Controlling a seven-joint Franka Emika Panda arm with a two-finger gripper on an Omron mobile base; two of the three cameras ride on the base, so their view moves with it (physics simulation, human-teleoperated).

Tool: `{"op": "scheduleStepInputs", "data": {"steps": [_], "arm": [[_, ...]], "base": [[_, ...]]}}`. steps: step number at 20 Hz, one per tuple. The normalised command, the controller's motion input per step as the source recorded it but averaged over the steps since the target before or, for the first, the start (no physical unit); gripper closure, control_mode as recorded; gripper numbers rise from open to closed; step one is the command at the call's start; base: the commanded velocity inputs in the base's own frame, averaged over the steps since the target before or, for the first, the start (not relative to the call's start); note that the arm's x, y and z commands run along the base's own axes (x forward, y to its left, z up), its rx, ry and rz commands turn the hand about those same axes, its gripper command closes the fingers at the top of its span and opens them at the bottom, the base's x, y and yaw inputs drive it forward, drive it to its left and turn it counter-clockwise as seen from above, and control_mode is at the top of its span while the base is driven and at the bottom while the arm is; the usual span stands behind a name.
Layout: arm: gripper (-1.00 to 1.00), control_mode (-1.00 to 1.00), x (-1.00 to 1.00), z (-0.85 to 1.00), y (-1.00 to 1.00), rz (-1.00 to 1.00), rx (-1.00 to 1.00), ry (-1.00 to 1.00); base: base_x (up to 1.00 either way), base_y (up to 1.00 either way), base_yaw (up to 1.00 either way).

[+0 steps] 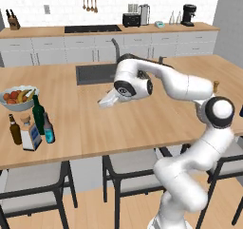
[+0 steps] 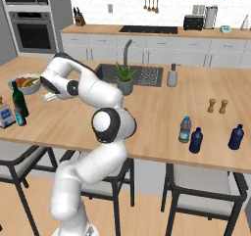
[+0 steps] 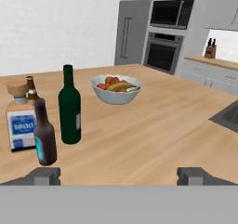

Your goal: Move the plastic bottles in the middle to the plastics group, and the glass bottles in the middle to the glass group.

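Observation:
The squat square clear bottle with a cork stopper and the slim dark bottle stand beside the tall green bottle and the brown bottle at the island's left end. In the left base view these are the square bottle, slim bottle, green bottle and brown bottle. My gripper hangs open and holds nothing, well to their right, facing them. The clear water bottle stands next to a dark blue bottle at the right.
A bowl of fruit sits behind the glass bottles. Another dark blue bottle and two wooden shakers stand at the right end. A potted plant, a soap dispenser and the sink lie along the far side.

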Motion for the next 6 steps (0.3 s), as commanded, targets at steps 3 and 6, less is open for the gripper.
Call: {"op": "scheduleStepInputs", "data": {"steps": [3,6], "arm": [[-1.00,-1.00,-0.04,0.10,-0.60,-0.42,0.00,0.00],[-1.00,-1.00,-0.05,0.11,-0.42,-0.47,0.00,0.00]], "base": [[0.00,0.00,0.00],[0.00,0.00,0.00]]}}
